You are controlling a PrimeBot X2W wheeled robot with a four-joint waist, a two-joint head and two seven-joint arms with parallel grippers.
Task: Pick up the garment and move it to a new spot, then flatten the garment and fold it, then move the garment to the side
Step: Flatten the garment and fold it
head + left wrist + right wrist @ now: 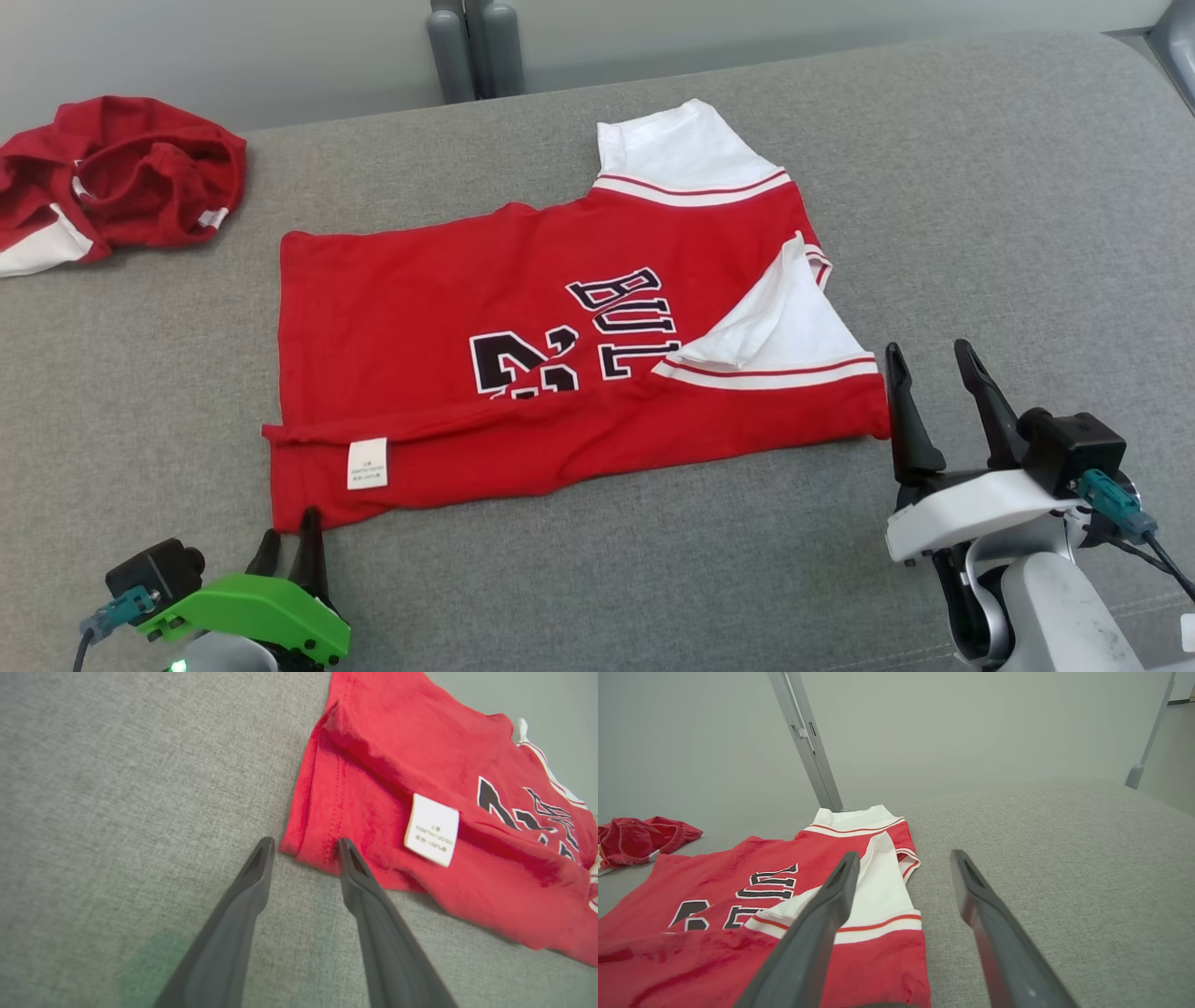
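Now, jersey (pixel 420 308): likely soft, light, limp; grasp at corners.
Left gripper (pixel 304 841): jaws apart, straddling hem corner (pixel 306 851).
Right gripper (pixel 928 347): wide, empty.

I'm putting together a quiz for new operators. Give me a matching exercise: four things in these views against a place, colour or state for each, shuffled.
Things:
1. jersey
2. red heap
3. label
4. right end effector

Descriptions:
a. white, on the jersey's near edge
b. open, beside the jersey's near right corner
c. crumpled, far left
d. spread out in the middle

Pairs: 1-d, 2-c, 3-a, 4-b
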